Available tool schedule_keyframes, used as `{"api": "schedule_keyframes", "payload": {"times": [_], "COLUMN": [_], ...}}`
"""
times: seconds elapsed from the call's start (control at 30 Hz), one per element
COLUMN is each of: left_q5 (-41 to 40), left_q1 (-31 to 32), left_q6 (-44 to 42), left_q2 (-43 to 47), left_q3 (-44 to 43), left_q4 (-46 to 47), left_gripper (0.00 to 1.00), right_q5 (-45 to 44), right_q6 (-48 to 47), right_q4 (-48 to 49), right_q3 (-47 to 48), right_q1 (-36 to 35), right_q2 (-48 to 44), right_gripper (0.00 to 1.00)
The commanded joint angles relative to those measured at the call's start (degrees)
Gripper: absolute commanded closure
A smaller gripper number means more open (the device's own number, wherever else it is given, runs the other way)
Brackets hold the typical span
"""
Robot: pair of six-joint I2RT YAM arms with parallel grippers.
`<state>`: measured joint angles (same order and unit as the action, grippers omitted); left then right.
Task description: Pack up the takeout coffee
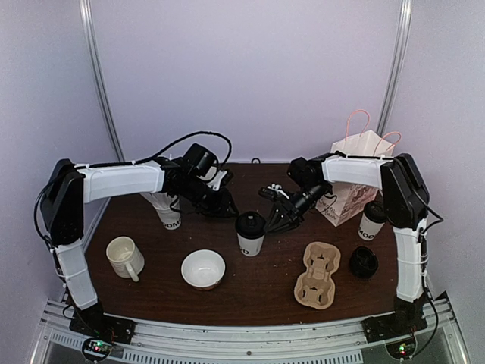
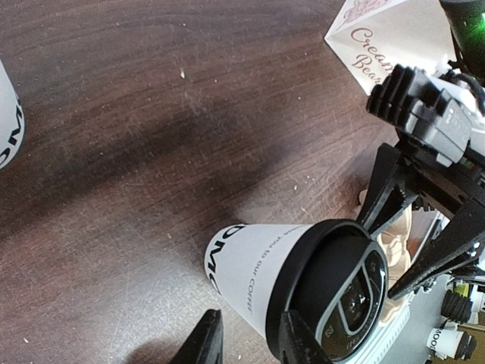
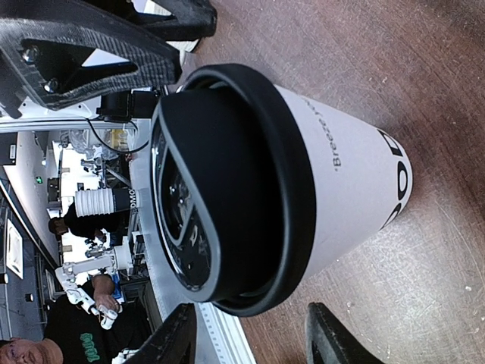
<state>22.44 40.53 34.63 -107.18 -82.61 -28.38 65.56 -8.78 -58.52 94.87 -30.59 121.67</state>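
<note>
So far nothing is packed: one lidded cup (image 1: 250, 231) stands on the worktop (image 1: 258, 299) left of the paper bag (image 1: 356, 178), between my left claw (image 2: 250, 322) and right claw (image 3: 251, 311). Both are apart, gripping nothing. The other cup (image 1: 371, 221) waits just right of the bag.

The table (image 1: 258, 296) bears a lidded cup (image 1: 250, 233) at centre, a mug (image 1: 123, 256) at nine o'clock, a bowl (image 1: 203, 268) at seven, a carrier (image 1: 318, 274) at four and a bag (image 1: 356, 182) at two.
</note>
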Motion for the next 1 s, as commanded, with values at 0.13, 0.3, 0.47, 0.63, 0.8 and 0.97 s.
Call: {"api": "schedule_keyframes", "payload": {"times": [0.13, 0.3, 0.47, 0.63, 0.8, 0.97], "left_q5": [2.51, 3.7, 4.0, 2.48, -2.43, -6.74], "left_q1": [-0.37, -0.37, -0.35, -0.33, -0.33, -0.28], "left_q6": [0.1, -0.13, -0.18, 0.41, -0.11, -0.75], "left_q2": [-1.45, -1.73, -2.91, -3.31, -4.39, -4.16], "left_q3": [-1.57, -1.57, -1.4, 0.33, 3.07, 7.27], "left_q4": [2.12, 2.46, 1.59, -0.91, -5.46, -7.52], "left_gripper": [0.74, 0.73, 0.73, 0.75, 0.8, 0.82], "right_q5": [1.37, 0.73, -1.02, -7.77, -15.92, -25.1], "right_q6": [0.38, 0.6, 1.37, 3.71, 5.54, 4.6], "right_q4": [-0.3, -0.27, 0.02, 0.73, 1.19, 1.1], "right_q3": [2.25, 2.38, 2.42, 1.91, 0.99, 0.15], "right_q1": [-0.96, -1.03, -1.01, -1.05, -1.05, -1.23], "right_q2": [1.88, 2.21, 2.85, 4.14, 6.72, 7.49], "right_gripper": [0.48, 0.47, 0.47, 0.48, 0.5, 0.53]}}
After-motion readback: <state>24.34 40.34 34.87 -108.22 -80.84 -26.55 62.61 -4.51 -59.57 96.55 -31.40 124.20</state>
